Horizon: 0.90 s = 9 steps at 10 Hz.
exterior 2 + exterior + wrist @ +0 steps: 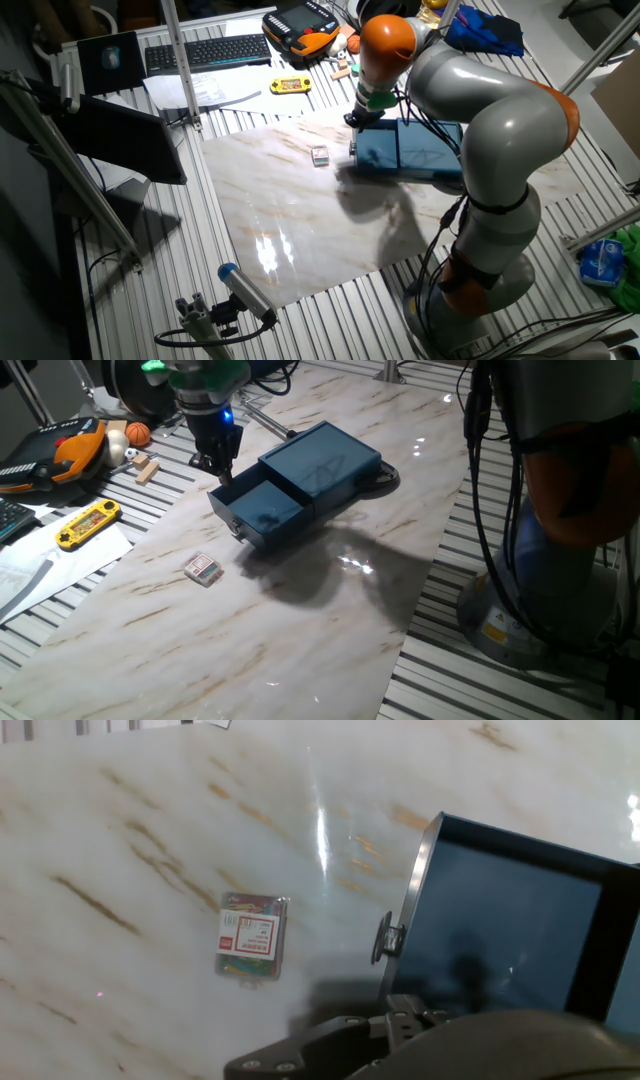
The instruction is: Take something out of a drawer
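We see the arm [500, 140] bent over from its base at the worktop's edge, wrist pointing down, w/ the gripper [213, 463] hanging just above the back left corner of the drawer [262, 510]. The drawer is pulled out of the blue box [325, 460], knob [384, 937] facing the open marble worktop [300, 620]. The jaws are pressed together, though one fixed view shows only a dark tip, and the hand view shows just part of the gripper body along its bottom edge.

The packet [202, 569] lies flat on the worktop, outside the drawer, near its front but apart from it.

The hand view gives us the packet's red-and-white label & the drawer's bare dark interior, the label not clear elsewhere. One fixed view adds the yellow game [88, 524] on the slatted surface to the side. The other fixed view alone shows the whole arm, plus a keyboard [205, 51] at the far edge.
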Each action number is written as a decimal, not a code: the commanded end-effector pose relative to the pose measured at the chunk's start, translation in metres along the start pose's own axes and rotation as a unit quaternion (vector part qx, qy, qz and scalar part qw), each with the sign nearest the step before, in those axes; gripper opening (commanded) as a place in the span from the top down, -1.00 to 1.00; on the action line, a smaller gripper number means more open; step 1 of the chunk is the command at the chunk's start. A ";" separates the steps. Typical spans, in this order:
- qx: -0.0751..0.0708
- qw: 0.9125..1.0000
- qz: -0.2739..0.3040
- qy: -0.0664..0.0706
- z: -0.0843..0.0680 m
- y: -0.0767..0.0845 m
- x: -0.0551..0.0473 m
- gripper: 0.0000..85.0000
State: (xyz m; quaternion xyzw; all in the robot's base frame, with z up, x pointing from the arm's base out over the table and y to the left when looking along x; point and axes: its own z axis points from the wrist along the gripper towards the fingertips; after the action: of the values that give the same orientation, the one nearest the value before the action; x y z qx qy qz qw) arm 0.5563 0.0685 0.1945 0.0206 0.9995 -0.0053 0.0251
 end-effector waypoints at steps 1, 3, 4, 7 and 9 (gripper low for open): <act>-0.001 1.000 0.010 -0.005 0.000 0.000 0.000 1.00; 0.000 1.000 0.031 0.002 0.000 0.000 0.000 1.00; 0.004 0.999 0.040 0.002 0.000 0.000 0.000 1.00; -0.024 0.999 0.030 0.012 0.000 0.000 0.000 1.00; -0.019 0.999 0.021 0.031 -0.006 -0.001 0.000 1.00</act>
State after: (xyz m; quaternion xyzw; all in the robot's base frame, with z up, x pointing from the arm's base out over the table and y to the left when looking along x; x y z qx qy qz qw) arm 0.5552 0.0672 0.2001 0.0408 0.9990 0.0144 -0.0057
